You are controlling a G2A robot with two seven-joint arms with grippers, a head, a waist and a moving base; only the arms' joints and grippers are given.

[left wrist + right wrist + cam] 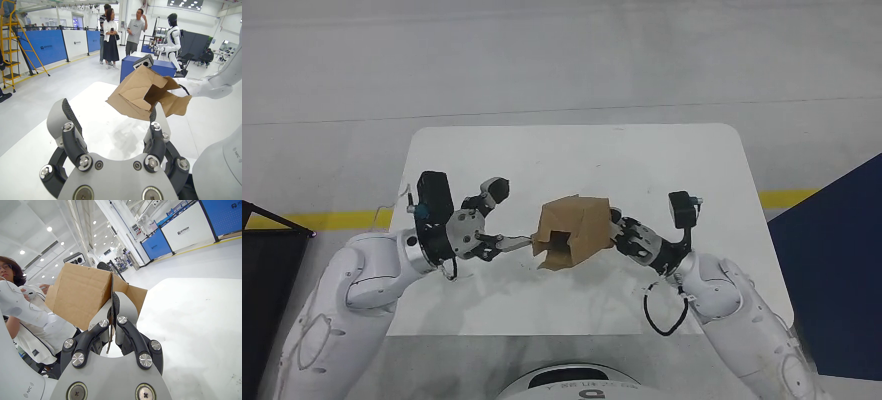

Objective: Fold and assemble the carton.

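Where right pincer (113, 303) clamps, carton (81, 294) hangs.

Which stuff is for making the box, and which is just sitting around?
For the job: carton, right gripper shut on its flap, left gripper open at its edge.
Just around: table, yellow ladder, blue cabinet.

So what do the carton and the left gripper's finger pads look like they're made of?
The carton: brown corrugated cardboard, matte; creases and a layered cut edge show. The pads on the left gripper: black, probably rubber, going by the fine ribbed tread, though the look alone can't confirm it.
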